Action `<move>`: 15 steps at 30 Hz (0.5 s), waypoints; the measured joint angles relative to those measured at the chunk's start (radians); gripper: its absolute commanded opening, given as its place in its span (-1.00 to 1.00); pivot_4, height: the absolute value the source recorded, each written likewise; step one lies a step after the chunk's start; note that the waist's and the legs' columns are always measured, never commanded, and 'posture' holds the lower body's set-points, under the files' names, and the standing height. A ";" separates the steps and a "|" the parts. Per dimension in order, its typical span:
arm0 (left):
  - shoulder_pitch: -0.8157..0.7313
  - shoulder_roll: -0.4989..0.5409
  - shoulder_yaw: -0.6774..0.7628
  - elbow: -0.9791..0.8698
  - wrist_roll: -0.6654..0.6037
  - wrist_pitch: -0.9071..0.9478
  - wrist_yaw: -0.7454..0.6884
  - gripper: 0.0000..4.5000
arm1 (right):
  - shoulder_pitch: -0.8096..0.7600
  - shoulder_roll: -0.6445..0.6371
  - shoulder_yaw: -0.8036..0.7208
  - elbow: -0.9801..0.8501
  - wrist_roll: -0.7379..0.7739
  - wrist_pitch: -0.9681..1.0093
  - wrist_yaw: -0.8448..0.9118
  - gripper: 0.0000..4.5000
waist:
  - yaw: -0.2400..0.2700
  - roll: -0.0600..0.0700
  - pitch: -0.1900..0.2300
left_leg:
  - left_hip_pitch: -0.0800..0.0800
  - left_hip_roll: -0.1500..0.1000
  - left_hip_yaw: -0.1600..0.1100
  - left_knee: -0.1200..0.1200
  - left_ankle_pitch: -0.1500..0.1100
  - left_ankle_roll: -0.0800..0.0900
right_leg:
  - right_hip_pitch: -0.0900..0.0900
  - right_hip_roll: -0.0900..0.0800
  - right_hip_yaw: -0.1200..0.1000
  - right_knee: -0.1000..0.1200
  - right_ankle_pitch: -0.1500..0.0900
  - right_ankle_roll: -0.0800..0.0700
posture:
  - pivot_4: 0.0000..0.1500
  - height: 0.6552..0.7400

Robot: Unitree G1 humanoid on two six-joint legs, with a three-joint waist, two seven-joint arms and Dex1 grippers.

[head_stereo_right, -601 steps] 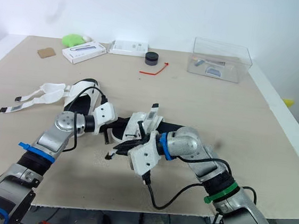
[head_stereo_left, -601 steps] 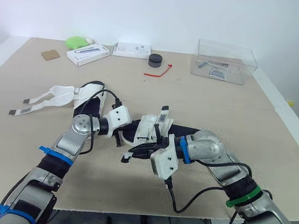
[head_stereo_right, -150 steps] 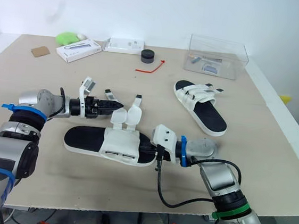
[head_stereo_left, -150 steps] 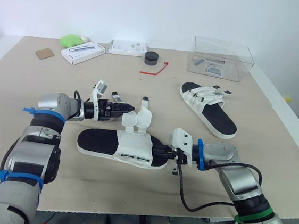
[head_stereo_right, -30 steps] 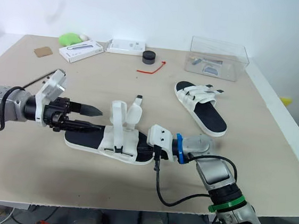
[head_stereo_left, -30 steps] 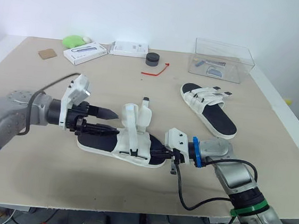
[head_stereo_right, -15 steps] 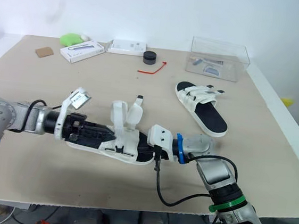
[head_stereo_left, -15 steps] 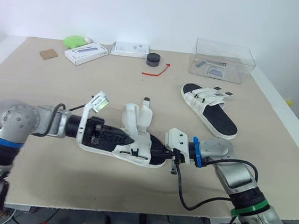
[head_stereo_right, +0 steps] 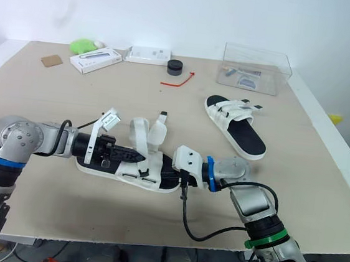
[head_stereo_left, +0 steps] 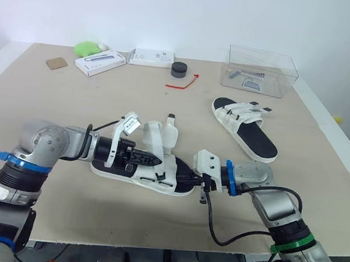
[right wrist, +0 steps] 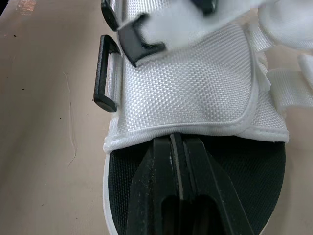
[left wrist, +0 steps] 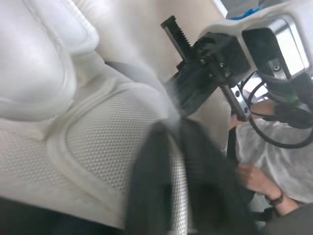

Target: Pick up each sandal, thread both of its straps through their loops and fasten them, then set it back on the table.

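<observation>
Open sandal (head_stereo_left: 111,169) lies flat on the surface (head_stereo_left: 46,108), front centre, lengthwise across the robot, with one arm at each end. One strap stands up from the white upper, the other is folded over it, both unfastened. The black loops (right wrist: 104,73) on the near side are empty.

Left tool (head_stereo_right: 138,156): tip is above the upper, at the folded-over strap. It is nearly closed, though the wrist view is smeared there.
- 1 s ago it hung over the sandal's left end.
- 0.5 s ago it was already over the upper.
- Now it is a little further in.

Right tool (right wrist: 177,147): closed with nothing in it. Its tip sits on the black footbed, touching the upper's edge at the sandal's right end. It has been in the same spot for the last second.

The sandal has not shifted since 0.5 s ago. Compared with 5 s ago, one strap has been folded over the upper and the left tool has come off the strap tips.

Second sandal (head_stereo_left: 245,129) is done up and sits on the surface at right, near the clear box (head_stereo_left: 261,71). It is in the same place as 5 s ago. 20 s ago both tools had a sandal between them at front centre.

Along the back edge, nothing has moved:
- green item (head_stereo_left: 86,49)
- white box (head_stereo_left: 101,62)
- black puck (head_stereo_left: 179,69)
- red tie (head_stereo_left: 186,82)
</observation>
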 measured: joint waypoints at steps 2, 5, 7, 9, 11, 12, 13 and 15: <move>-0.003 -0.008 0.003 0.008 0.010 0.001 -0.002 -0.99 | 0.002 0.000 0.000 -0.004 0.000 0.000 -0.001 -1.00 | 0.000 0.000 0.000 | 0.000 0.000 0.000 0.000 0.000 0.000 | 0.000 0.000 0.000 0.000 0.000 0.000 | 1.00 1.00; -0.004 -0.035 0.028 0.036 0.018 0.002 -0.006 -0.99 | 0.002 -0.002 0.000 -0.006 0.000 0.001 -0.001 -1.00 | 0.000 0.000 0.000 | 0.000 0.000 0.000 0.000 0.000 0.000 | 0.000 0.000 0.000 0.000 0.000 0.000 | 1.00 1.00; -0.009 -0.046 0.052 0.060 0.014 0.007 -0.019 -0.99 | 0.004 -0.003 0.000 -0.009 0.000 0.001 -0.002 -1.00 | 0.000 0.000 0.000 | 0.000 0.000 0.000 0.000 0.000 0.000 | 0.000 0.000 0.000 0.000 0.000 0.000 | 1.00 1.00; -0.021 -0.050 0.084 0.081 -0.001 0.023 -0.041 -0.99 | 0.004 -0.003 0.000 -0.010 0.000 0.001 -0.002 -1.00 | 0.000 0.000 0.000 | 0.000 0.000 0.000 0.000 0.000 0.000 | 0.000 0.000 0.000 0.000 0.000 0.000 | 1.00 1.00; -0.041 -0.032 0.107 0.089 -0.018 0.039 -0.105 -0.99 | 0.005 -0.003 0.000 -0.012 0.000 0.001 -0.002 -1.00 | -0.001 0.000 0.000 | 0.000 0.000 0.000 0.000 0.000 0.000 | 0.000 0.000 0.000 0.000 0.000 0.000 | 1.00 1.00; -0.047 -0.014 0.109 0.088 -0.020 0.040 -0.142 -0.99 | 0.006 -0.003 0.000 -0.012 0.000 0.001 -0.002 -1.00 | -0.001 0.000 0.000 | 0.000 0.000 0.000 0.000 0.000 0.000 | 0.000 0.000 0.000 0.000 0.000 0.000 | 1.00 1.00; -0.049 0.003 0.109 0.088 -0.019 0.040 -0.173 -0.99 | 0.006 -0.003 0.000 -0.013 0.000 0.001 -0.002 -1.00 | -0.001 0.000 0.000 | 0.000 0.000 0.000 0.000 0.000 0.000 | 0.000 0.000 0.000 0.000 0.000 0.000 | 1.00 1.00; -0.048 0.062 0.095 0.086 -0.004 0.032 -0.275 -0.99 | 0.007 -0.005 0.000 -0.016 0.000 0.001 -0.001 -1.00 | -0.001 0.000 0.000 | 0.000 0.000 0.000 -0.001 0.000 0.000 | -0.001 0.000 -0.001 0.000 -0.001 -0.001 | 1.00 1.00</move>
